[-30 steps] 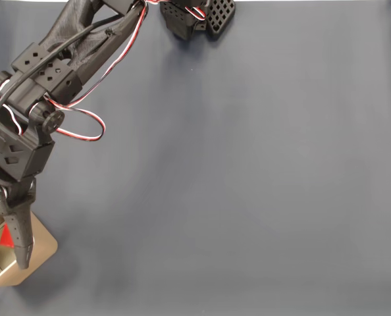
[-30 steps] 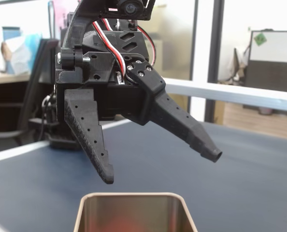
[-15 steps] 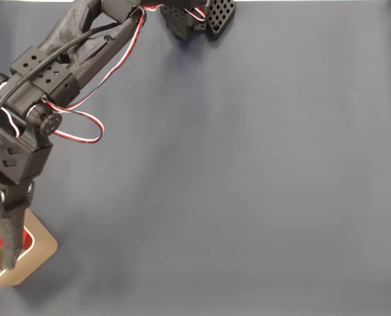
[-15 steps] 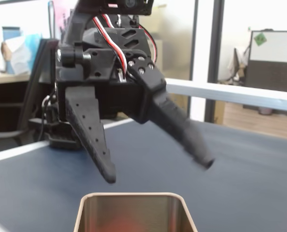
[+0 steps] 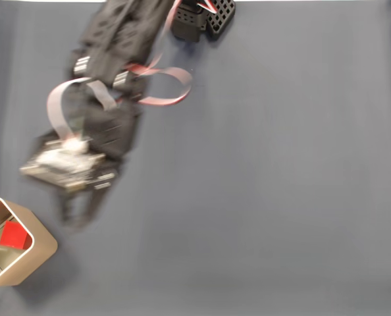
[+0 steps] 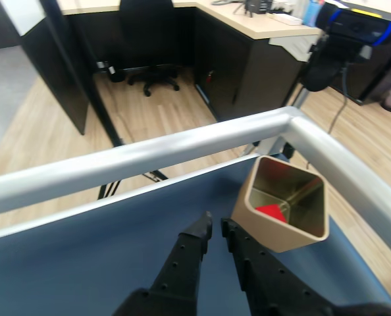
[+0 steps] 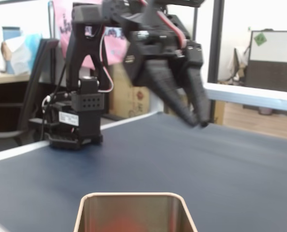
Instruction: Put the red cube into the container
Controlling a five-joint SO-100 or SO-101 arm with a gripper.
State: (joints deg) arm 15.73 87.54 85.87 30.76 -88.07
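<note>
- Red cube (image 5: 13, 234) lies inside the container (image 5: 43, 245), at the lower left corner of the top-down fixed view. It sits on the container floor, one corner pointing toward the near wall.
- Wrist view confirms: red cube (image 6: 272, 212) rests at the bottom of the container (image 6: 274, 235), against the shiny inner walls, which throw back a reddish reflection.
- In the low fixed view, the container (image 7: 81, 212) stands at the bottom edge, open mouth toward the camera; a blurred red glow shows inside, the cube itself not sharply resolved.
- Gripper (image 6: 215, 230) in wrist view: the two black fingers slant toward each other, tips almost together with a thin slit between them, nothing held. Tips are just left of the container, apart from its rim.
- Gripper (image 7: 198, 121) in the low fixed view: raised above the tabletop (image 7: 240, 174), fingers pointing down and to the right, close together, empty. Motion blur on the arm.
- Gripper (image 5: 79, 212) in the top-down view: heavily blurred, up and to the right of the container, not over it.
- Tabletop (image 5: 261, 184) is covered in dark blue-grey cloth.
- Arm base (image 7: 74, 118) stands at the far left edge of the tabletop in the low fixed view; red, white and black wires loop along the arm.
- Silver rail (image 6: 156, 155) borders the tabletop in wrist view; an office chair (image 6: 151, 39) and wooden floor beyond.
</note>
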